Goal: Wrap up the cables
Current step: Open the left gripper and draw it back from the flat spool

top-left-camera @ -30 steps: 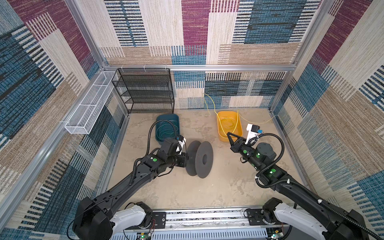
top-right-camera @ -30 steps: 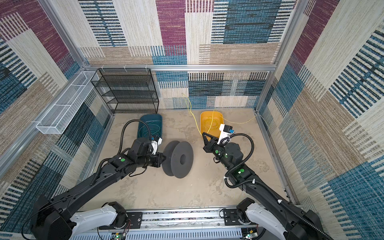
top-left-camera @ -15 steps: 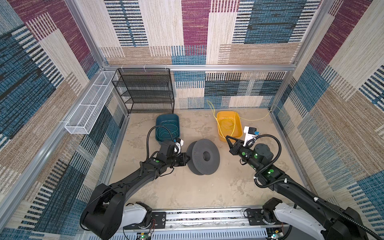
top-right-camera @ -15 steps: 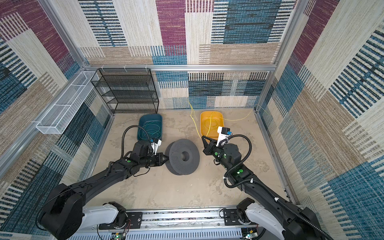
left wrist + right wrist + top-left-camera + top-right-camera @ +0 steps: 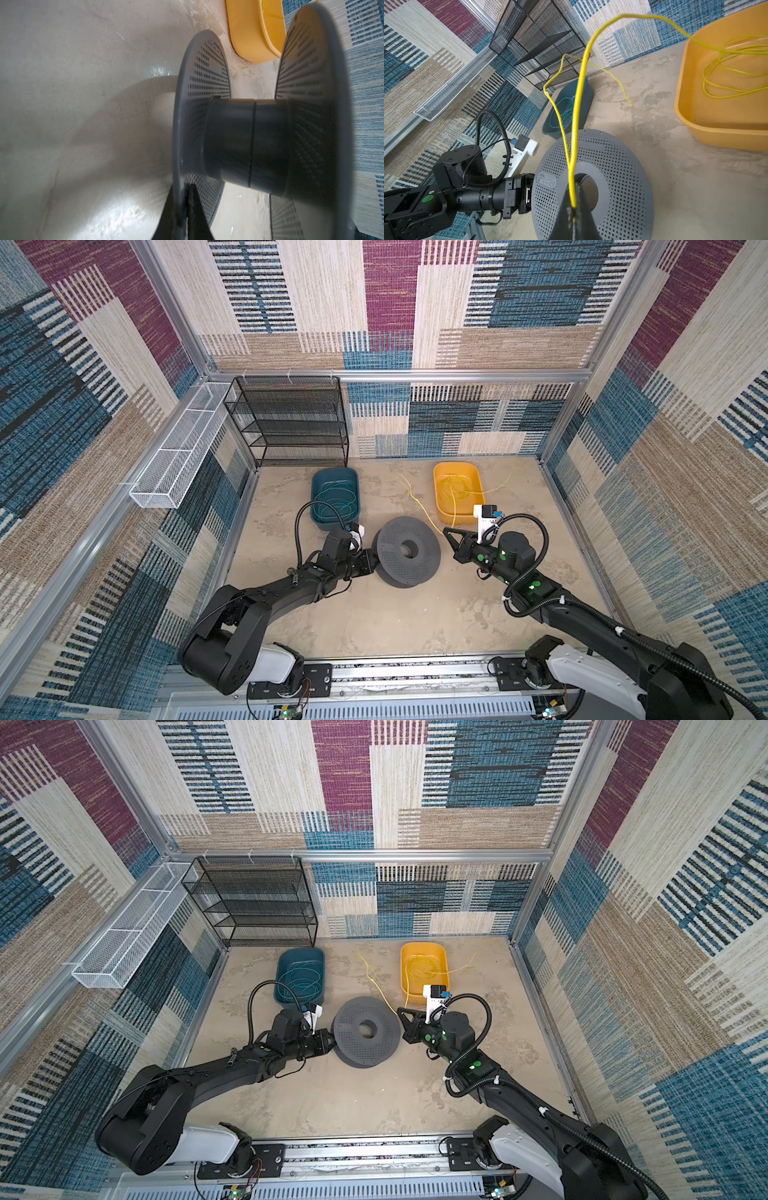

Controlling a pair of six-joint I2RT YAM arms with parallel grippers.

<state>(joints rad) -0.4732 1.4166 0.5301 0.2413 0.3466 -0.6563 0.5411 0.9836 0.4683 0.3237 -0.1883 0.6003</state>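
Observation:
A dark grey perforated spool (image 5: 407,549) (image 5: 368,1029) lies mid-floor with one flange face up. My left gripper (image 5: 374,562) (image 5: 330,1042) (image 5: 185,199) is shut on the rim of the lower flange (image 5: 199,104). My right gripper (image 5: 445,531) (image 5: 400,1011) (image 5: 574,205) hovers at the spool's right edge, shut on a thin yellow cable (image 5: 424,510) (image 5: 380,990) (image 5: 580,93). One strand arcs back into the yellow bin (image 5: 457,466) (image 5: 716,135), where more loops lie. The other strand rises and ends loose above the floor.
A teal bin (image 5: 316,497) (image 5: 280,977) (image 5: 586,97) holding a coiled green cable sits behind my left arm. A black mesh shelf (image 5: 291,423) stands at the back wall. A white wire basket (image 5: 178,456) hangs on the left wall.
The spool has tipped from standing on its edge to lying face up, with my left gripper still on it and lower. My right gripper has moved slightly down and toward the spool.

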